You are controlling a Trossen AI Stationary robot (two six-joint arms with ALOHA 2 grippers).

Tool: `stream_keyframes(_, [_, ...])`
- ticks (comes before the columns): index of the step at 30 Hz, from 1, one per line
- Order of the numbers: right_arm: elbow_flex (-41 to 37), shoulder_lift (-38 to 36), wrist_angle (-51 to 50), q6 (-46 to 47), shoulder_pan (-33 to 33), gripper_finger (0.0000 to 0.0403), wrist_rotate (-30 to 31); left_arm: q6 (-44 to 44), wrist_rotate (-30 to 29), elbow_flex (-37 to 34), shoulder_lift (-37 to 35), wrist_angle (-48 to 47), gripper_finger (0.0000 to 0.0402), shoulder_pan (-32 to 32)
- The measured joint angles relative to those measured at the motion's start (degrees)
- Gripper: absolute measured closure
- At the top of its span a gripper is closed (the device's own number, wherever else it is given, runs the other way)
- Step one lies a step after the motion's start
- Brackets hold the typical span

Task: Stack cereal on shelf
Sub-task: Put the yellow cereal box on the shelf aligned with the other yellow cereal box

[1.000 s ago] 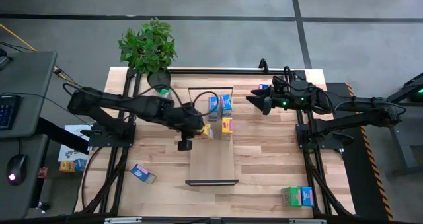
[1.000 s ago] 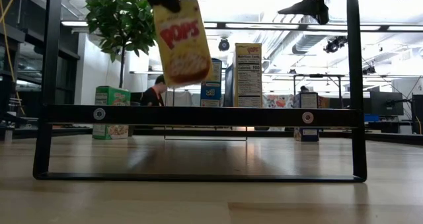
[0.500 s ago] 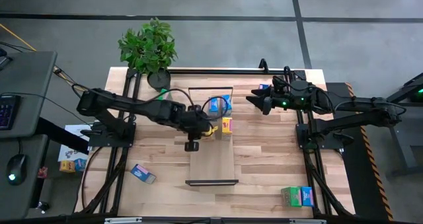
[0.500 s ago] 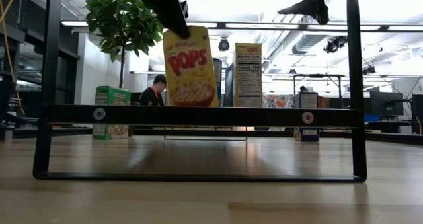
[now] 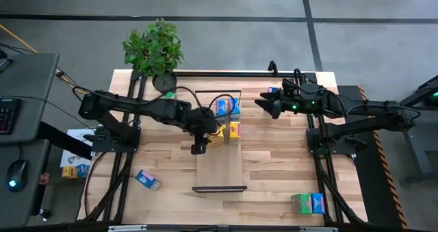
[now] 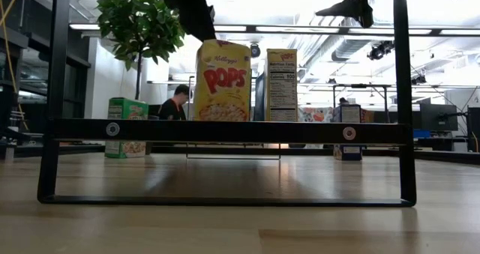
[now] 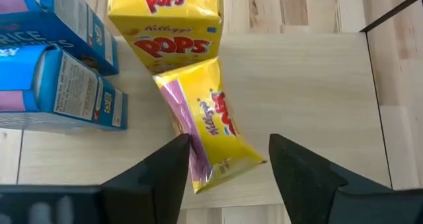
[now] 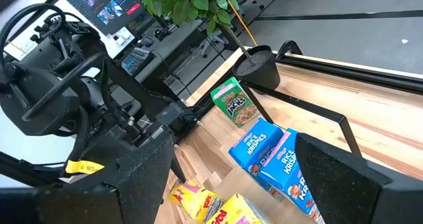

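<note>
Shelf [image 5: 220,167]: near half bare; left end effector [image 7: 228,159] spread over yellow cereal box [image 7: 206,133].

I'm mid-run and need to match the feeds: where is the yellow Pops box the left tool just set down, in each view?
High: Pops box on the shelf, under the left tool.
Low: upright at centre, above the black bracket.
Left wrist: between the open fingers.
Right wrist: bottom edge.
Shared landmark: the blue Rice Krispies boxes beside it.

Light-wood shelf [image 5: 220,165], four cereal boxes [image 5: 226,109] on it
</note>
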Motion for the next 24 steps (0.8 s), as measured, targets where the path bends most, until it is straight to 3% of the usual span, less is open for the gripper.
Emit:
stream_keyframes(11, [0.00,-0.02,0.00,0.00,0.00,0.0091,0.00,1.75,1.63,5.58,-3.44,-6.95,0.0188,1.83])
stream_keyframes(15, [0.00,-0.01,-0.11,0.00,0.00,0.0091,0.00,2.99,-0.14,3.67,-7.64,-5.97,0.0196,2.85])
stream_keyframes(19, [0.00,0.00,-0.35,0.00,0.00,0.0091,-0.02,0.81,-2.01,-4.24,-12.35,-2.20,0.0246,3.58])
stream_keyframes(24, [0.00,-0.02,-0.38,0.00,0.00,0.0091,-0.04,-6.33,-2.35,-19.75,-19.66,10.94,0.0370,3.42])
